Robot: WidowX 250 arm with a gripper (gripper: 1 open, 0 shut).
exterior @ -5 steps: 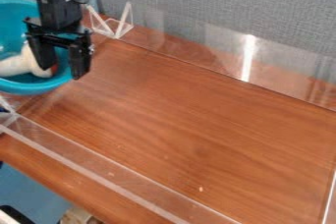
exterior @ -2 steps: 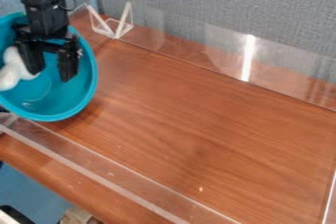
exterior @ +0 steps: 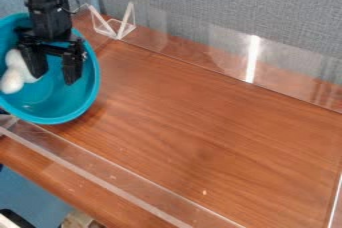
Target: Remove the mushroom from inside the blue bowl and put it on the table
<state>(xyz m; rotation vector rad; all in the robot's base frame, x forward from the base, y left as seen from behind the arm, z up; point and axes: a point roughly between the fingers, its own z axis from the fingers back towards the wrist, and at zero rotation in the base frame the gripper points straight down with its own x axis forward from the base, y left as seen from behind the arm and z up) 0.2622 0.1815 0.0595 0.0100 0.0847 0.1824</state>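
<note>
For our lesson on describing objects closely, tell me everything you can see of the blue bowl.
The blue bowl is round, deep and turquoise, with a smooth, shiny wall that looks like plastic. It sits at the table's left end, open side visible, its left part cut off by the picture's edge. A whitish thing lies inside, towards the left. The gripper reaches over it; whether they touch is unclear.

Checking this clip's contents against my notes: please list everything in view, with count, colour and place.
Blue bowl: one, turquoise-blue, at the table's left end
White object: one, white, inside the bowl at its left side
Table: one, reddish-brown wood grain, clear edging
White wire-like frame: one, white, at the table's back edge
Wall panel: one, grey, behind the table
Gripper: one, black, open, reaching into the bowl
</note>
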